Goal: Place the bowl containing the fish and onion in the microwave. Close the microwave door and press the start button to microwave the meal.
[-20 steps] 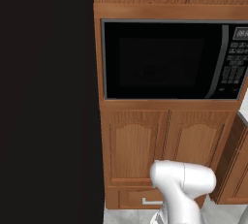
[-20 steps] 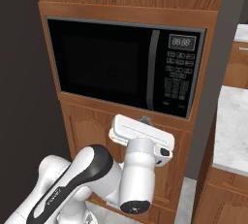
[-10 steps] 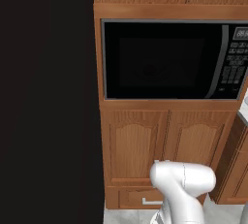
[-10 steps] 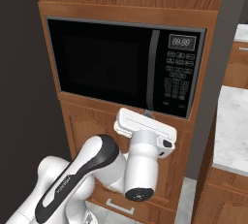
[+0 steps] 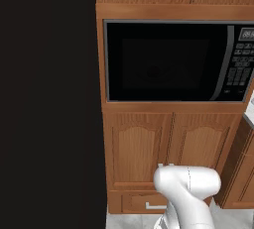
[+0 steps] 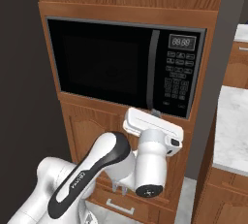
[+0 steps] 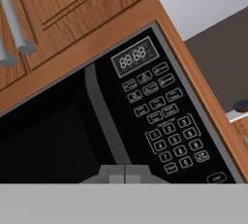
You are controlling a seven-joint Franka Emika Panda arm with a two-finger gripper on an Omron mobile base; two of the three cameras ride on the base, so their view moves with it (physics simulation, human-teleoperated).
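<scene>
The end effector (image 7: pixel 125 171), two small light grey finger tips pressed together with nothing between them, sits low in the hand view, pointed up at the lower front of the wide black-fronted microwave (image 6: pixel 127 68). In the right base view the white hand hangs just below the oven's bottom edge, under the gap between the curved black handle bar (image 6: pixel 153 70) and the keypad strip (image 6: pixel 178 80).

The microwave door (image 5: pixel 166 62), a broad black panel with a large dark window, lies flush with the oven front, so it looks shut; the bowl cannot be made out through the glass, which is too dark to read.

What seems left is the start button, probably the oval key at the keypad's lower corner (image 7: pixel 216 177), though its label is too small to tell. The keys are rigid, flat and glossy: nothing to grip, only to press. A square push with the closed tips should do; an angled touch could skid onto a neighbouring key.
</scene>
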